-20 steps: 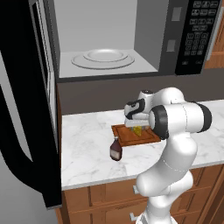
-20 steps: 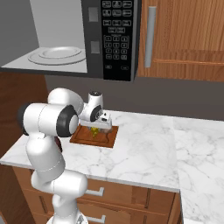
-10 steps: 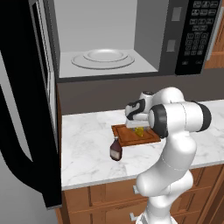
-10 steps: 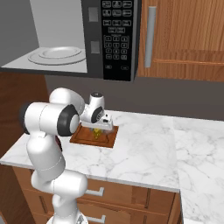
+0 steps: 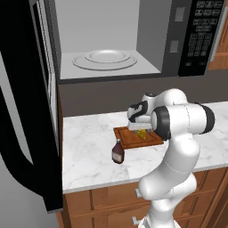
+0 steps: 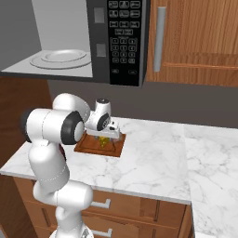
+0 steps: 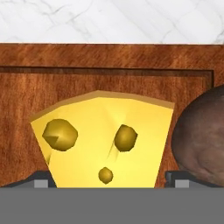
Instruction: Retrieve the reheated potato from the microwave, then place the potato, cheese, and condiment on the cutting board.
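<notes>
My gripper (image 7: 109, 181) hangs low over the reddish-brown cutting board (image 7: 109, 61), open, one fingertip on each side of the yellow cheese (image 7: 105, 140). The wedge rests on the board, and I see a small gap at the right fingertip. The brown potato (image 7: 201, 140) lies on the board right beside the cheese. From the left base view, the gripper (image 5: 141, 129) is over the board (image 5: 127, 140). The dark condiment bottle (image 5: 118, 153) stands upright on the counter at the board's front left corner. The black microwave (image 5: 191, 40) sits above with a plate on its glass turntable (image 5: 104, 60).
The microwave door (image 5: 26, 111) hangs wide open at the left, out past the counter's front edge. A wooden wall cabinet (image 6: 195, 42) hangs to the right of the microwave. The white marble counter (image 6: 153, 153) runs on to the right of the board.
The jaws have spread apart around the cheese, which stays on the board. Arm, bottle and board stand where they were.
</notes>
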